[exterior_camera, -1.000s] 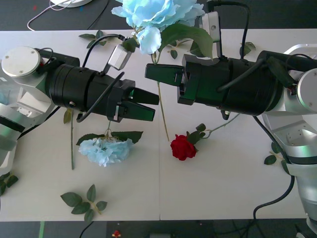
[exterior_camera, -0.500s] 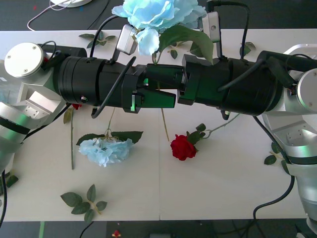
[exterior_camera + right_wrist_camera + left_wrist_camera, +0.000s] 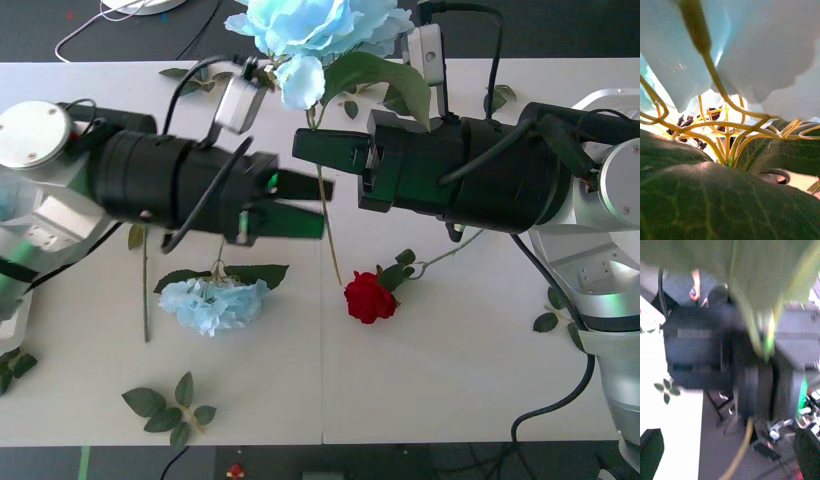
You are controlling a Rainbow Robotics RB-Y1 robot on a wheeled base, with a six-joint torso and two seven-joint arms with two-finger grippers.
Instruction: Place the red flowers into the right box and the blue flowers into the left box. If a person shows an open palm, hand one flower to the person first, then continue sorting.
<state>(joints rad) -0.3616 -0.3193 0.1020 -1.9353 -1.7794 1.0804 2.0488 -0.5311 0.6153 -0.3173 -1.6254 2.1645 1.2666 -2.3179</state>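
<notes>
On the left, my left gripper point(image 3: 300, 205) hangs over the table point(image 3: 450, 360) with its two dark fingers spread apart and nothing between them. In its wrist view the black fingers sit wide at the two corners. Just under this arm lies a blue flower point(image 3: 213, 303), head down on the table with leaves beside it. A loose leaf sprig point(image 3: 172, 402) lies near the front edge.

In the middle, a long thin stem point(image 3: 328, 230) hangs down between the two grippers. It belongs to a big blue flower point(image 3: 315, 30) held up high. The right gripper point(image 3: 320, 150) points toward the left one, and the stem seems to run by its tip, but I cannot tell if its fingers are closed. Its wrist view shows pale petals, yellow-green stalks and a broad leaf very close.

Next comes a red flower point(image 3: 370, 297), lying flat with its stem going off under the right arm.

I think these flowers are very light and floppy. The heads would squash, so I would grab the stem, which is thin and may slip.

The two arms are very close, so there is little room between them. The front of the table is more open.
</notes>
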